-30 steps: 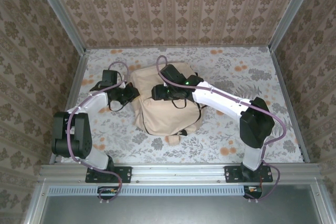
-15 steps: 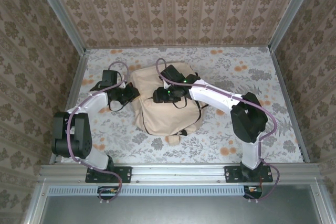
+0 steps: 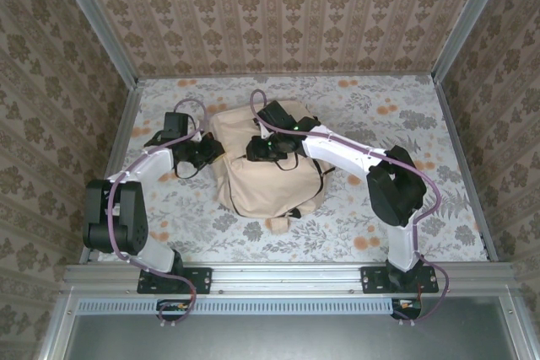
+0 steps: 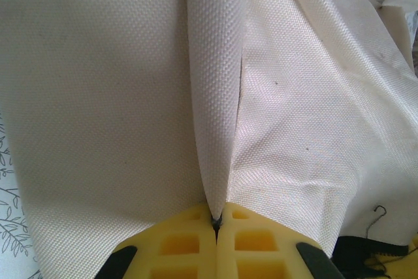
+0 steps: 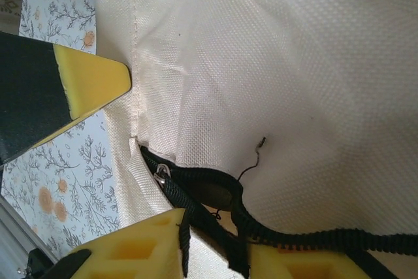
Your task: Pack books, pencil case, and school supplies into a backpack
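Working at the zipper (image 5: pixel 215 191) of the backpack (image 3: pixel 270 179), with one arm pinning its fabric.

The cream backpack lies at the middle of the tabletop (image 3: pixel 405 115). At its 9 o'clock edge the left gripper (image 4: pixel 215 217) is pinched tight on a raised fold of cloth. The right gripper (image 5: pixel 150 148), toward 11 o'clock on the bag, has its jaws moderately apart around the seam by the black zipper, clamping nothing. To do this well, I judge the right jaws should close on the small metal pull (image 5: pixel 161 174), not on loose cloth, while the left pinch holds the fabric taut against the pull. The tabletop has a floral cloth that may slide. Patterned wallpaper (image 3: pixel 278 6) encloses three sides, and a metal rail (image 3: pixel 287 276) runs at 6 o'clock.
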`<control>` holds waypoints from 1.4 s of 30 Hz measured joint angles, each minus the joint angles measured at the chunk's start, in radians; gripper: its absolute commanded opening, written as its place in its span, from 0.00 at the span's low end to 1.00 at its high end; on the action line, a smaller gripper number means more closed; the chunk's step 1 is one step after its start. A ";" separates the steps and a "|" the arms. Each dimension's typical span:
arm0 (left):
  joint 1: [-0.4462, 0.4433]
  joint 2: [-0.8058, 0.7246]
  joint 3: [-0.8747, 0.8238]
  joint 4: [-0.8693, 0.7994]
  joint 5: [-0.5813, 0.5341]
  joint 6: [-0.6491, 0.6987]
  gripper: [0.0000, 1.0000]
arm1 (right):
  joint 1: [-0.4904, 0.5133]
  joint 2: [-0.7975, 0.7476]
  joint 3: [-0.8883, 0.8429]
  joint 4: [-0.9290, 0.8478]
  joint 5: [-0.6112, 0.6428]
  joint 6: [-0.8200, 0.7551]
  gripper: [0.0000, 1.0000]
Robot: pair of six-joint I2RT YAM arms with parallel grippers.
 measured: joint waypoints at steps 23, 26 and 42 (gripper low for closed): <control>-0.007 -0.005 0.000 -0.019 -0.030 0.000 0.00 | 0.011 -0.074 0.002 -0.086 0.145 -0.002 0.00; -0.006 -0.005 0.000 -0.020 -0.034 0.000 0.00 | 0.011 -0.088 0.002 -0.108 0.182 -0.012 0.00; 0.023 -0.005 0.000 -0.050 -0.084 0.000 0.00 | 0.002 -0.113 0.006 -0.247 0.458 -0.024 0.00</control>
